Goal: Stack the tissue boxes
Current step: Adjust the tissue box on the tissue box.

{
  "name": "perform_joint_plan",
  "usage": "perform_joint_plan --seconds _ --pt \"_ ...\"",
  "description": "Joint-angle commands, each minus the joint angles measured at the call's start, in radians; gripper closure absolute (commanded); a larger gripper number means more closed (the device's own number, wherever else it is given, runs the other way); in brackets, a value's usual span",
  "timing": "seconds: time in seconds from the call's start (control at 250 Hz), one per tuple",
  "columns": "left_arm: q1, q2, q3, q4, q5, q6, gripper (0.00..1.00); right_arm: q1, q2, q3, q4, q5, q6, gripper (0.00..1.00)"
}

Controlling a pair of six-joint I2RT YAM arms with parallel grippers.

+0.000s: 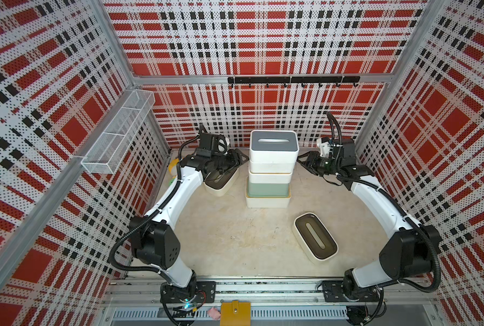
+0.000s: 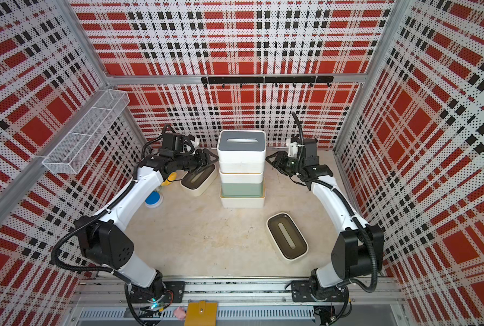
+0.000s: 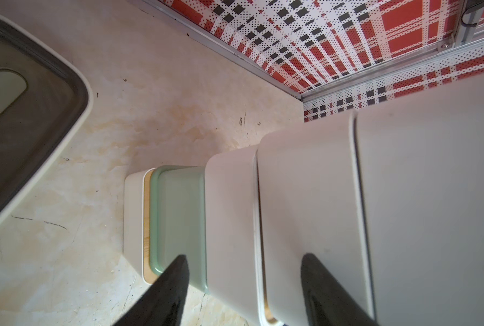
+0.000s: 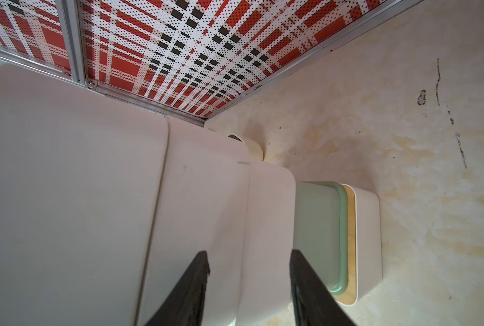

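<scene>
Several tissue boxes stand stacked mid-table in both top views: a white one with a tan lid at the bottom, a mint-green one (image 3: 178, 214) (image 4: 317, 225), white ones, and a grey-lidded box (image 1: 273, 144) (image 2: 241, 142) on top. My left gripper (image 1: 242, 159) (image 2: 211, 158) (image 3: 244, 256) is at the stack's left side, jaws apart, holding nothing. My right gripper (image 1: 301, 162) (image 2: 269, 161) (image 4: 249, 251) faces the stack's right side, also open. Two dark-olive-lidded boxes lie loose: one under my left arm (image 1: 221, 180) (image 2: 198, 179) (image 3: 23, 127), one at front right (image 1: 315, 238) (image 2: 287, 235).
A blue disc (image 2: 154, 199) and a yellow plush toy (image 2: 170, 178) lie by the left wall behind my left arm. A wire mesh basket (image 1: 116, 135) hangs on the left wall. A black hook rail (image 1: 291, 80) runs along the back wall.
</scene>
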Motion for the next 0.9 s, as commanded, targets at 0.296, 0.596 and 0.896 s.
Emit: perform_joint_plan --seconds 0.296,0.596,0.896 --pt "-0.014 -0.028 -0.011 -0.017 -0.021 0.022 0.33 0.049 0.041 0.076 0.017 -0.023 -0.04 0.51" --pt "-0.017 -0.048 -0.009 -0.016 0.006 0.04 0.32 0.059 0.024 0.077 0.008 -0.026 -0.036 0.51" --pt "-0.049 -0.082 -0.016 -0.016 0.014 0.043 0.31 0.074 0.003 0.062 0.013 -0.029 -0.034 0.51"
